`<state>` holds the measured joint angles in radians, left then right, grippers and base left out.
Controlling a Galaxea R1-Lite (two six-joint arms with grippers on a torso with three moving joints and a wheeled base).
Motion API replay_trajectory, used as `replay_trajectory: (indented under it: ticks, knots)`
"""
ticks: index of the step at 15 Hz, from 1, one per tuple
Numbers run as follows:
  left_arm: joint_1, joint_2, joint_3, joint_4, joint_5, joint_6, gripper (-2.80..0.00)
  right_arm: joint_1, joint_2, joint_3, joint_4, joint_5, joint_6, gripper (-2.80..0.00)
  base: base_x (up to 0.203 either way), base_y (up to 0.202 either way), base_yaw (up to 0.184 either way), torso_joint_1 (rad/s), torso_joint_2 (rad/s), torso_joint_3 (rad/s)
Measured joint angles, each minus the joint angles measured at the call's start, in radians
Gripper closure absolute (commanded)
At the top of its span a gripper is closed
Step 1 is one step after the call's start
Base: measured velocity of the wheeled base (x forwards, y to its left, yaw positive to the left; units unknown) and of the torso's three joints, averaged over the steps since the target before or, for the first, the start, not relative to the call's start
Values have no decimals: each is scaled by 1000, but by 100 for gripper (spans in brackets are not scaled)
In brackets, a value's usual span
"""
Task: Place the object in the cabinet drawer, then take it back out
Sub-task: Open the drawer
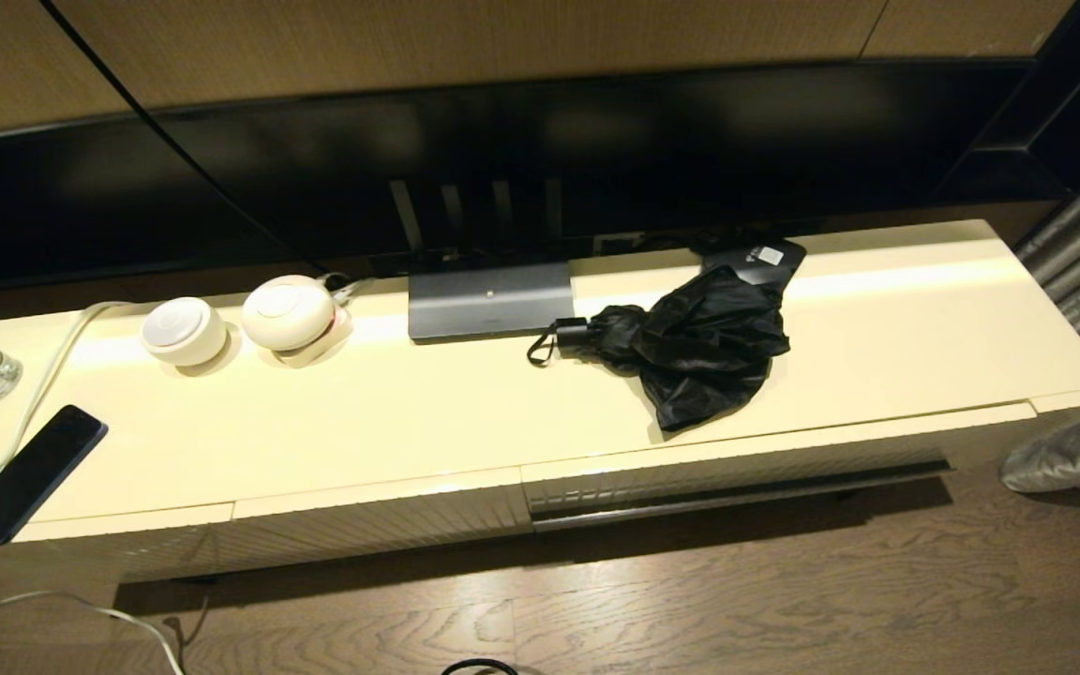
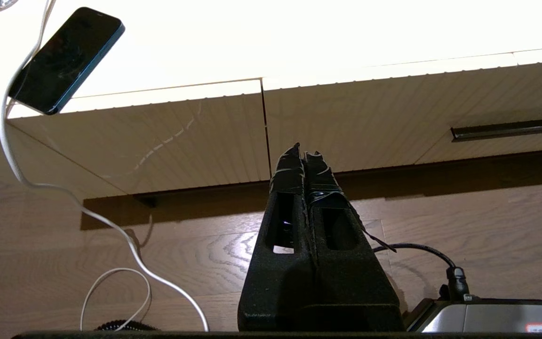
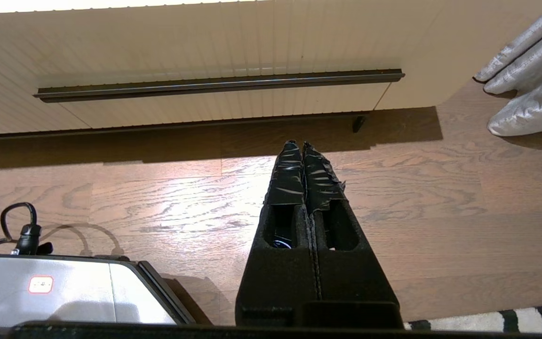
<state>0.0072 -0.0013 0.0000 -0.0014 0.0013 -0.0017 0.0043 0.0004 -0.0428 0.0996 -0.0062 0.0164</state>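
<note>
On top of the cream table, in the head view, the black umbrella lies loose and half unfurled, its handle and wrist loop pointing toward the grey TV stand, its far end touching a small flat black box. The drawer sits shut right below it. Neither arm shows here. Risk as I see it: that floppy fabric hangs close to the front edge, so a grab on the cloth alone could drag it off, or nudge the box behind it (the handle looks like the safer target).

Left wrist view: the left gripper is closed with nothing in it, parked low above the wood floor, facing the ribbed fronts. A phone overhangs the table edge with a white cable trailing down, so a swinging arm could snag it.

Right wrist view: the right gripper is also pressed shut and empty, aimed at the drawer's dark strip. That lip looks thin, so I'd guess fingers could slip off when pulling, and loose folds might jam on closing.
</note>
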Motion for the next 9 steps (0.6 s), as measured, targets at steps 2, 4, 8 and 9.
replay_trajectory:
  ticks: [2, 4, 8, 9]
  knots:
    - [0, 0, 0, 1, 0, 0, 0, 0, 0, 0, 0, -1, -3, 0, 0, 0, 0, 0, 0, 0]
    - [0, 0, 0, 1, 0, 0, 0, 0, 0, 0, 1, -1, -5, 0, 0, 0, 0, 0, 0, 0]
    - [0, 0, 0, 1, 0, 0, 0, 0, 0, 1, 0, -2, 0, 0, 0, 0, 0, 0, 0, 0]
    - [0, 0, 0, 1, 0, 0, 0, 0, 0, 1, 0, -2, 0, 0, 0, 0, 0, 0, 0, 0]
